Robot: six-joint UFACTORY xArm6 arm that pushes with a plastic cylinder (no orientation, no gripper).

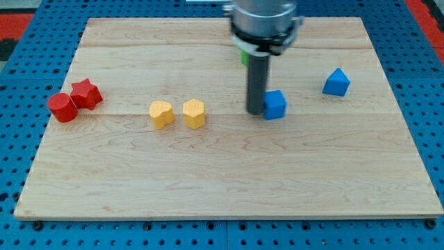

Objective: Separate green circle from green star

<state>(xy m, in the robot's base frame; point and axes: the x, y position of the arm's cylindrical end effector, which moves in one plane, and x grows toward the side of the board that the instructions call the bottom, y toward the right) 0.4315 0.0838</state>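
Nearest us on the tabletop (229, 187), two yellow blocks (161, 114) (195, 113) sit at nine o'clock from our tip (256, 111), which touches a blue cube (275, 105) at three. We carry no jaws. Farther: red cylinder (62, 107), red star (86, 93), another blue block (336, 82). A green sliver (244, 57) shows behind the rod, shape unclear; perhaps the circle or star.
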